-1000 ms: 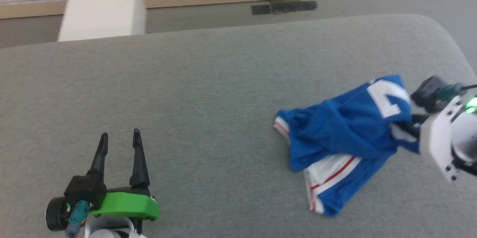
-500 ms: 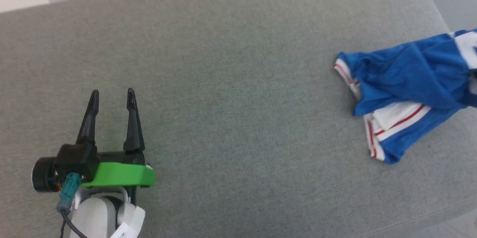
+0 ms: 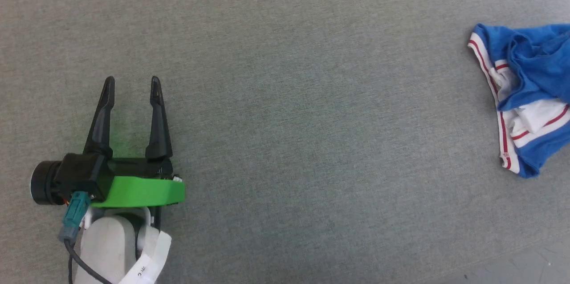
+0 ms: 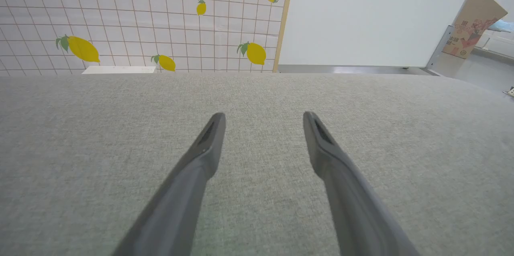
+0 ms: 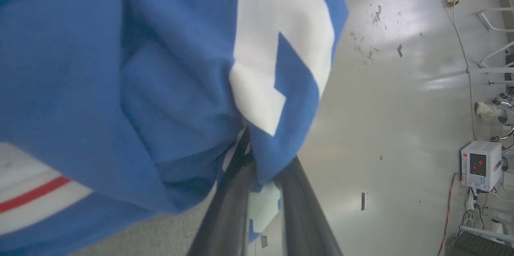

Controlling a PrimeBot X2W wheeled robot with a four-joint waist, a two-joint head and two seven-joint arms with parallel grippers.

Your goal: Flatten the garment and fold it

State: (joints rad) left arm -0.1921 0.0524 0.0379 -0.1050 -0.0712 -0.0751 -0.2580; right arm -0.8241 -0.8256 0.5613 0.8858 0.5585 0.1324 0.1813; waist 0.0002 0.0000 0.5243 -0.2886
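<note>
The garment (image 3: 530, 83), royal blue with white panels and thin red stripes, lies bunched at the right edge of the grey fabric surface (image 3: 289, 119) in the head view, running out of frame. In the right wrist view the garment (image 5: 160, 87) hangs close to the camera with its white printed number showing. My right gripper (image 5: 261, 175) is shut on a fold of it, the cloth pinched between the two dark fingers (image 5: 227, 212). My left gripper (image 3: 132, 81) rests far to the left, open and holding nothing. In the left wrist view my left gripper (image 4: 264, 116) points across bare grey fabric.
The grey surface ends at the lower right, where the floor (image 3: 534, 266) shows. Beyond the far edge stand a lemon-patterned tiled wall (image 4: 140, 19), a white panel (image 4: 361, 15) and a cardboard box (image 4: 474, 23). A white device with a red display (image 5: 480, 163) stands on the floor.
The head camera has dipped down and closer and the right arm has drawn the garment to the right, so the garment now sits at the right edge and the right arm has left that view. The left gripper stays open.
</note>
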